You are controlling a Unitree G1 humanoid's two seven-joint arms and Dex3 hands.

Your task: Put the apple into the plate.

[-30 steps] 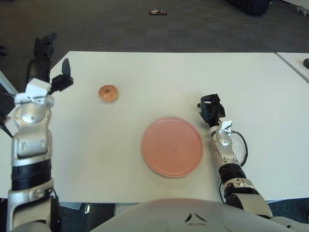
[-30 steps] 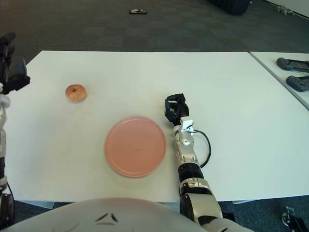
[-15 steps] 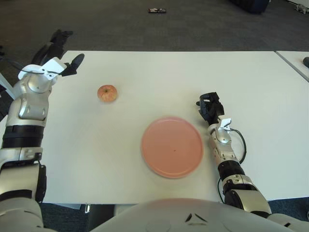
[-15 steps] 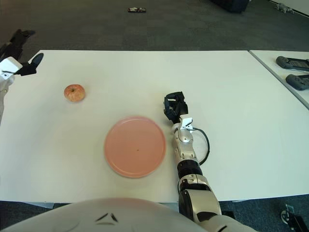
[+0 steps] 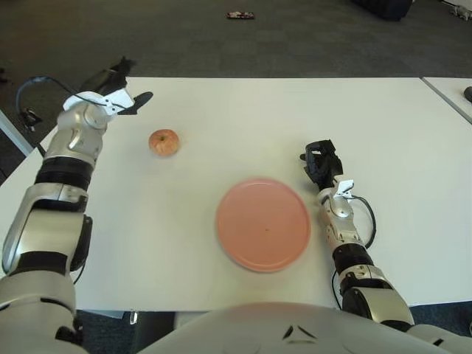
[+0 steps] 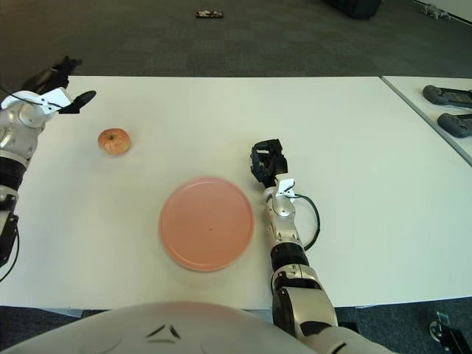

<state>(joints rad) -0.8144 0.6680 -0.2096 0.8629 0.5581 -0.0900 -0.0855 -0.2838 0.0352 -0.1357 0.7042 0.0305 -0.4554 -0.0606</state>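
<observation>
A reddish-yellow apple [image 5: 164, 142] sits on the white table [image 5: 243, 110], left of centre. The round pink plate [image 5: 262, 223] lies nearer me, right of the apple, with nothing on it. My left hand [image 5: 122, 88] hovers over the table's far left part, up and to the left of the apple, its fingers spread and holding nothing. My right hand [image 5: 320, 163] shows just right of the plate, its dark fingers curled in and holding nothing.
A second table's corner [image 6: 431, 92] at the right carries two dark controllers [image 6: 445, 97]. A small dark object [image 5: 241, 15] lies on the grey carpet beyond the table.
My left arm has swung forward and to the right over the table, so its hand is now close to the apple. The apple, plate and right hand stay put.
</observation>
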